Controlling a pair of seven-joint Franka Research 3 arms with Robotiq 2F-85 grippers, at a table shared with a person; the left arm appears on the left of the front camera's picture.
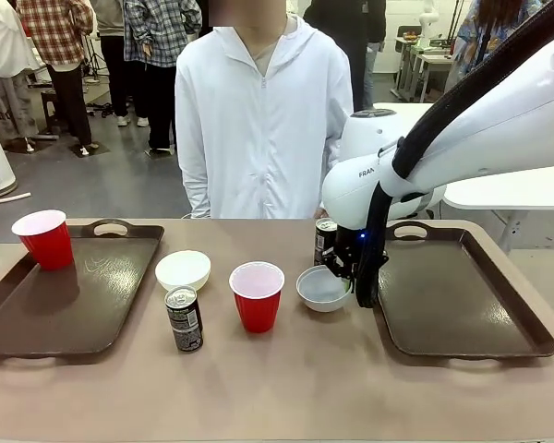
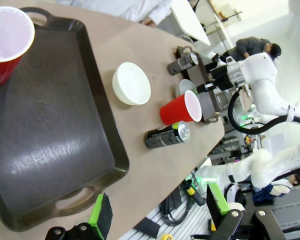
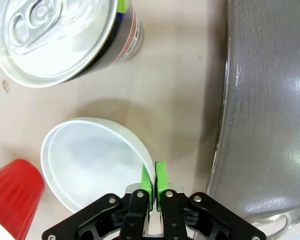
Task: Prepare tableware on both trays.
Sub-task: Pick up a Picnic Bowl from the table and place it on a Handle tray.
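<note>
My right gripper is shut on the right rim of the pale grey bowl, which sits on the table just left of the right tray. In the front view that gripper hangs over the bowl, with a dark can right behind it. A red cup, a second can and a white bowl stand mid-table. Another red cup stands on the left tray. My left gripper is open short of the left tray's near end, holding nothing.
A person in a white hooded jacket stands at the far side of the table. The right tray's floor is bare. Bare tabletop lies along the near edge.
</note>
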